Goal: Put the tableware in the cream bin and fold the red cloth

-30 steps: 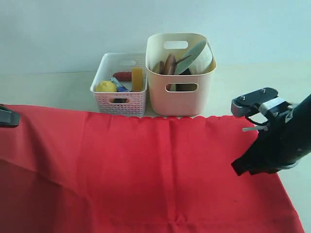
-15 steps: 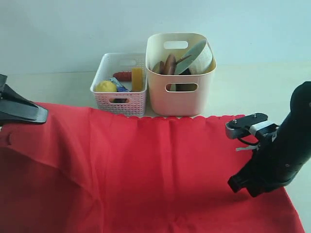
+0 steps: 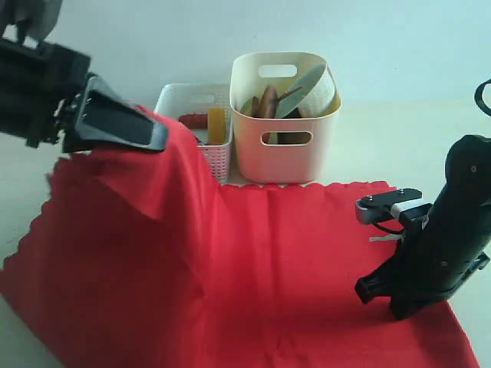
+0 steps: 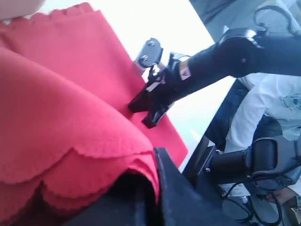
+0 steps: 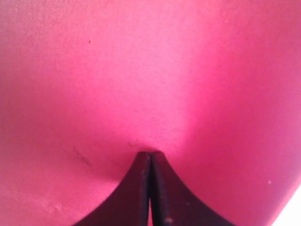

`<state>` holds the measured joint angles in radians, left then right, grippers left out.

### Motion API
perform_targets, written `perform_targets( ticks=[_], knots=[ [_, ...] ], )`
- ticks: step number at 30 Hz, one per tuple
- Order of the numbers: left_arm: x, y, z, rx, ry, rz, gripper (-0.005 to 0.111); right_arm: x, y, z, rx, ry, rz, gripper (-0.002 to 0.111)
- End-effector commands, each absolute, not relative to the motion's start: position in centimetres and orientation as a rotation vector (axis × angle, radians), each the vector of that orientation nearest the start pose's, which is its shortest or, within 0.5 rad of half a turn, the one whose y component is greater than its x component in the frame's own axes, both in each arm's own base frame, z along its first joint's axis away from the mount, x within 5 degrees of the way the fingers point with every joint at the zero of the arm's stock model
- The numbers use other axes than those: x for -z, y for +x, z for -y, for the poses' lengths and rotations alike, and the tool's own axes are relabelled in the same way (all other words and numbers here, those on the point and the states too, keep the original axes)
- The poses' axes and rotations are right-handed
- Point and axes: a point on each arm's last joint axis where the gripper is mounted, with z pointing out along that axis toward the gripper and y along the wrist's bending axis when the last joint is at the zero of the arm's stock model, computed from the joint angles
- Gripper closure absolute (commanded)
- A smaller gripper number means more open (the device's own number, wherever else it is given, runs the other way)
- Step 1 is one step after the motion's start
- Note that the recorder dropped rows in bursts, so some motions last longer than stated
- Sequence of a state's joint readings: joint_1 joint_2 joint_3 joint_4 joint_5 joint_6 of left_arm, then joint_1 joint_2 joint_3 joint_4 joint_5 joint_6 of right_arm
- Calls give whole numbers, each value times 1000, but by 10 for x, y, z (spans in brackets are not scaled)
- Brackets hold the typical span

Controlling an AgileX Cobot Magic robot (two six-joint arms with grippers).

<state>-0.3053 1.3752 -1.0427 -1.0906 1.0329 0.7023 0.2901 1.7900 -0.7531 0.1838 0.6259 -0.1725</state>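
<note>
The red cloth (image 3: 268,268) covers the table in front of the bins. My left gripper (image 3: 157,138) is shut on its scalloped left edge and holds it raised, so a fold drapes over toward the middle. In the left wrist view the cloth (image 4: 61,103) bunches in layers at the left gripper (image 4: 155,165). My right gripper (image 3: 376,291) is shut, its tips pressing down on the cloth's right part; the right wrist view shows the right gripper (image 5: 150,154) touching the cloth (image 5: 141,70). The cream bin (image 3: 285,161) holds tableware: a pale bowl (image 3: 307,88) and brown wooden pieces (image 3: 268,100).
A white perforated basket (image 3: 219,157) with food items stands left of the cream bin, partly hidden by the lifted cloth. The table's right edge lies just past the cloth's right side. A person (image 4: 268,108) sits beyond the table in the left wrist view.
My left gripper has risen and swung right, lifting the cloth's left edge off the table. The right gripper has come down and a little left onto the cloth.
</note>
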Motion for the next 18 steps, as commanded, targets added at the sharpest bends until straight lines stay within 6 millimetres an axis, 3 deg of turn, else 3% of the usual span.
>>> perform_targets(
  ticks=[1, 5, 11, 18],
  knots=[
    [-334, 244, 199, 1311, 702, -2268, 107, -92, 251, -87, -194, -411, -3112, 108],
    [-326, 252, 248, 1363, 836, -2270, 107, -92, 251, -87, -194, -410, -3110, 108],
    [-285, 249, 316, 1411, 1016, -2331, 107, -92, 251, -87, -194, -407, -3111, 108],
    [-231, 229, 357, 1355, 1235, -2376, 107, -92, 250, -85, -174, -448, -3128, 108]
  ],
)
